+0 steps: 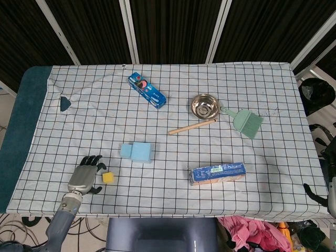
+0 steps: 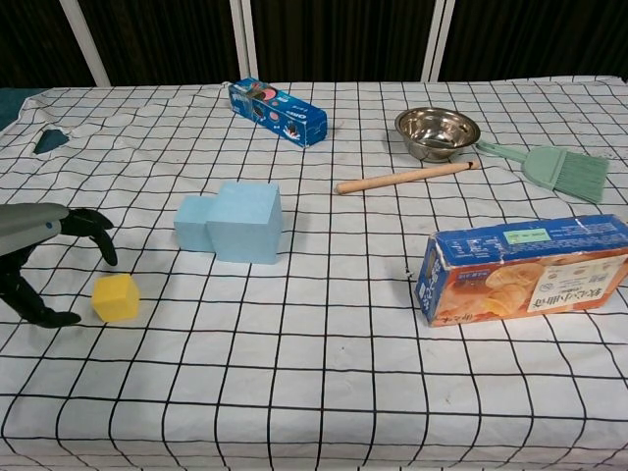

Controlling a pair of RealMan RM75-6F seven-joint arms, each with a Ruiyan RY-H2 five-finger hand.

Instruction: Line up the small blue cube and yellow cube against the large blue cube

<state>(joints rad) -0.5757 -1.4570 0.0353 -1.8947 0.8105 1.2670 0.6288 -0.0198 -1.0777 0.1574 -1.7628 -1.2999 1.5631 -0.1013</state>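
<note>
Two cubes already touch: small blue cube [image 1: 126, 151] sits flush at 9 o'clock of large blue cube [image 1: 142, 151], mid-cloth. Yellow cube [image 1: 108, 177] lies apart, at 7 o'clock of the pair. Left hand [image 1: 85, 174] is just beside it at 9 o'clock, fingers spread around it, grasping nothing; contact cannot be told. Chest view crops the hand at the left edge. Right hand [image 1: 321, 194]: only a dark sliver at the head view's right edge, finger state unreadable.
</note>
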